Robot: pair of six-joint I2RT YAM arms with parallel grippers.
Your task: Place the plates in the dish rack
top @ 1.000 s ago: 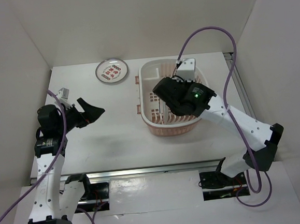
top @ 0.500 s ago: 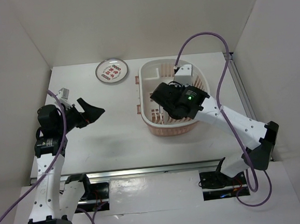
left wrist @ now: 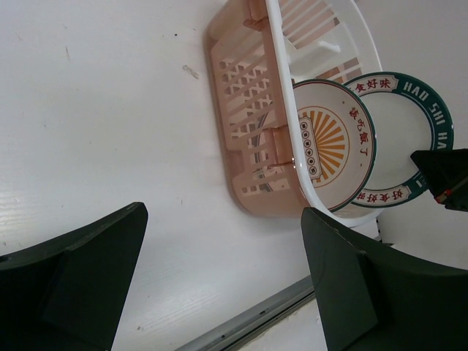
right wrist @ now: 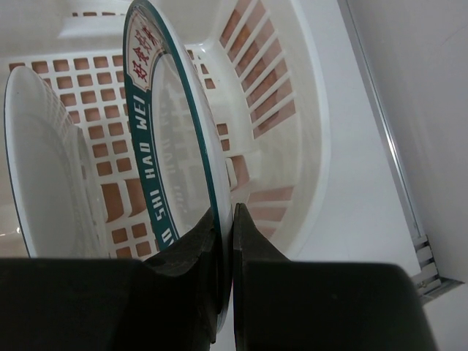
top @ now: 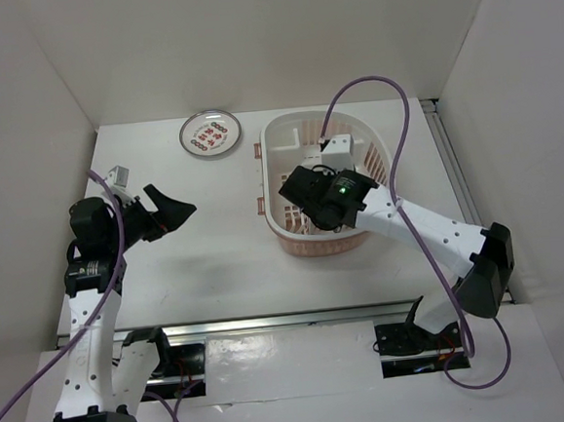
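Change in the last second?

My right pincer (right wrist: 225, 219) has dropped lower into the dish rack (top: 299, 244). It's clenched on the edge of the teal-rimmed plate (right wrist: 175, 131), which it holds upright just beside the sunburst plate (left wrist: 333, 142) already standing inside.

So the second plate is nearly loaded?

I'd judge so, but it's not released yet. Red-character plate (top: 210, 133) lies on the table (top: 198, 266), well apart from the rack. Left pincer (top: 170, 212) hangs spread wide, holding nothing.
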